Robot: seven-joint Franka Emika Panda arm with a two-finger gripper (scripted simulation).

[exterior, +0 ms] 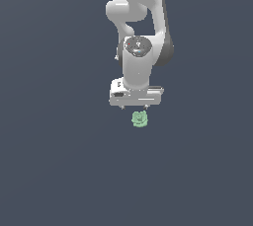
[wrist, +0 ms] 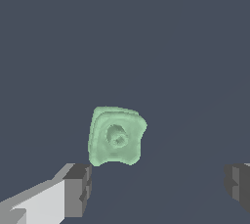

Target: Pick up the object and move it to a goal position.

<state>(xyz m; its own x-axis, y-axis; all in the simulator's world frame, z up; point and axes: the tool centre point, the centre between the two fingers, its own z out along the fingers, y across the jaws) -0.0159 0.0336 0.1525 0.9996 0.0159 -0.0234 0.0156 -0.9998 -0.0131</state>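
Note:
The object [exterior: 140,119] is a small pale mint-green lump with swirled, rose-like folds, lying on the dark grey surface. In the exterior view it sits just below the white gripper [exterior: 134,106], slightly towards that view's right of the hand's middle. The wrist view shows the object [wrist: 116,136] from above, with the two dark finger pads [wrist: 78,189] spread wide apart. The gripper [wrist: 158,186] is open and holds nothing. The object lies beyond the fingertips, nearer to one finger than the other, not between them.
Only the plain dark grey surface [exterior: 49,161] surrounds the object. The white arm [exterior: 141,18] rises behind the gripper in the exterior view. No goal marker is visible.

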